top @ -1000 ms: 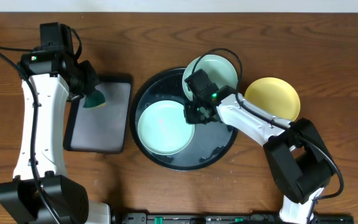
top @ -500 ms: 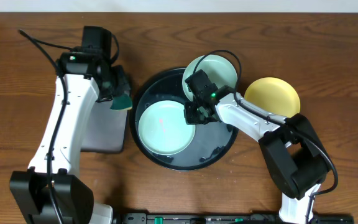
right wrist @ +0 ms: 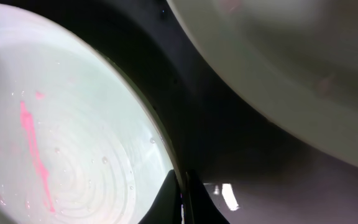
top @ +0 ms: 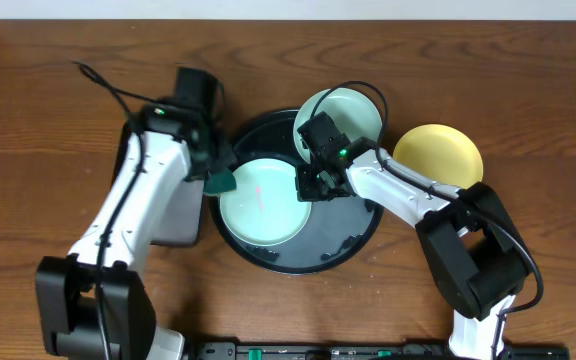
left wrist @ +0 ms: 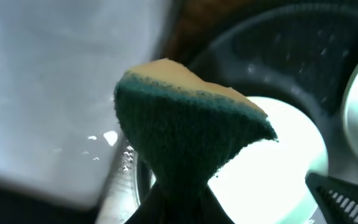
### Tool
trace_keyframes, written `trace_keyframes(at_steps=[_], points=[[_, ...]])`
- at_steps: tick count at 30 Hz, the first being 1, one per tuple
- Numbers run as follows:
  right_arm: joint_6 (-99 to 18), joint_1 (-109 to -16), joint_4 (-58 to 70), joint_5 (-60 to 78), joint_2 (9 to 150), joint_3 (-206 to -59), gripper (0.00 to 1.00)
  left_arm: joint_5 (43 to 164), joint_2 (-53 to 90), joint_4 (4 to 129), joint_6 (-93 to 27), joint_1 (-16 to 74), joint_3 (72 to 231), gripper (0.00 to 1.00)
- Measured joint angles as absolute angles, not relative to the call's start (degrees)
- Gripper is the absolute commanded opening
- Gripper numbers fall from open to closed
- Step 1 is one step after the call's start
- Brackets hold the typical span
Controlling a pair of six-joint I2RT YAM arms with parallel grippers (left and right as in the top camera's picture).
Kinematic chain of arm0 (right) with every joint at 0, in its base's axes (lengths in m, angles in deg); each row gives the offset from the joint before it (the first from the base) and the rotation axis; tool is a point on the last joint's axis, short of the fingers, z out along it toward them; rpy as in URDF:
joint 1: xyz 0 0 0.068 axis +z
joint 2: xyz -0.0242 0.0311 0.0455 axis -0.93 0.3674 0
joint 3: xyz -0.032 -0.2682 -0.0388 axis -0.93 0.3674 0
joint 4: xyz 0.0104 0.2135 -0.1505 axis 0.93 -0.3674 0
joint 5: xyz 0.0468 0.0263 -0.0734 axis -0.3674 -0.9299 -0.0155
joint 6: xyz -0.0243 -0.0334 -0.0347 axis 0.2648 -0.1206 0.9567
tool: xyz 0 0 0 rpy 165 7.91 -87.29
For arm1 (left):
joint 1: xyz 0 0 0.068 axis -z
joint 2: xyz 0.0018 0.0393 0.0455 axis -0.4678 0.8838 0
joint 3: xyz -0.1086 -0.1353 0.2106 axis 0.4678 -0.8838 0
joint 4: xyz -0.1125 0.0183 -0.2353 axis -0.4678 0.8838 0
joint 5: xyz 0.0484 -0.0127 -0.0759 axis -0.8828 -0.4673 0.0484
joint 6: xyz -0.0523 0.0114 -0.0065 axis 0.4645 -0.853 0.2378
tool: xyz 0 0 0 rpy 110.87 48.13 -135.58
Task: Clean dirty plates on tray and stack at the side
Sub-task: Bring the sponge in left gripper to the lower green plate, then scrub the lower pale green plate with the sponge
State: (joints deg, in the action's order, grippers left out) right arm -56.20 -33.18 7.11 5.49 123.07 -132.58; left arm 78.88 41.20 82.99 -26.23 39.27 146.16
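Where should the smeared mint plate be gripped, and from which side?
Probably the right rim, from the right. The plate lies flat in the tray, so only the rim can be pinched; the sponge is at its left edge.

- Overhead: fixed above the wooden counter (top: 48, 100), facing straight down. It is far enough off to take in both arms whole, with their bases at the lower edge. The black tray (top: 338, 235) and streaked plate (top: 258, 205) sit near centre.
- Left wrist: aimed down along the left gripper (left wrist: 173, 208). Very near, soft focus. The sponge (left wrist: 185, 137) fills mid-frame, with the grey tray (left wrist: 48, 93) at left.
- Right wrist: looks down past the right gripper (right wrist: 182, 199), which shows at the bottom edge. Extreme close range. The second mint plate (right wrist: 291, 68) is at top right.
- Overlap: streaked plate and black tray appear in all three views.
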Motion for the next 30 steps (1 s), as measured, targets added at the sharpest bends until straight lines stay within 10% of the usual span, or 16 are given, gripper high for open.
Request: trace_keyframes(at_steps=[30], points=[[-56.2, -33.2, 7.7, 4.9, 123.3, -132.8, 0.01, 87.6, 47.8, 55.0, -32.2, 47.9, 131.6, 0.08]])
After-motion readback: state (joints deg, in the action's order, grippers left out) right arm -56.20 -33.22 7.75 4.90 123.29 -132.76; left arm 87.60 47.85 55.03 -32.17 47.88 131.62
